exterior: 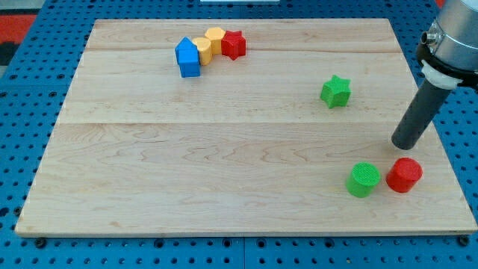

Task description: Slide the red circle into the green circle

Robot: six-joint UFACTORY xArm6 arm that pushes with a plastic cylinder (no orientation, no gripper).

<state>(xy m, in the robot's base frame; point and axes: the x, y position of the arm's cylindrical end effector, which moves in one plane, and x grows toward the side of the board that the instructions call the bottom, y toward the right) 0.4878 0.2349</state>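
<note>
My tip [407, 144], the plain blunt end of a straight dark rod holding nothing, is resting on the wooden board [224, 172] near the view's right edge. It is standing just above the red circle [404, 175], close but apart from it. The red circle, a short ribbed cylinder, is sitting near the view's bottom right, just beside the green circle [364, 179] on its left, with a narrow gap showing between them. Nothing is lying in that gap. The green star [336, 91] is lying higher up, well apart. Near the view's top, two blue blocks [188, 58], two yellow blocks [208, 43] and a red star [234, 44] are clustering together, touching.
</note>
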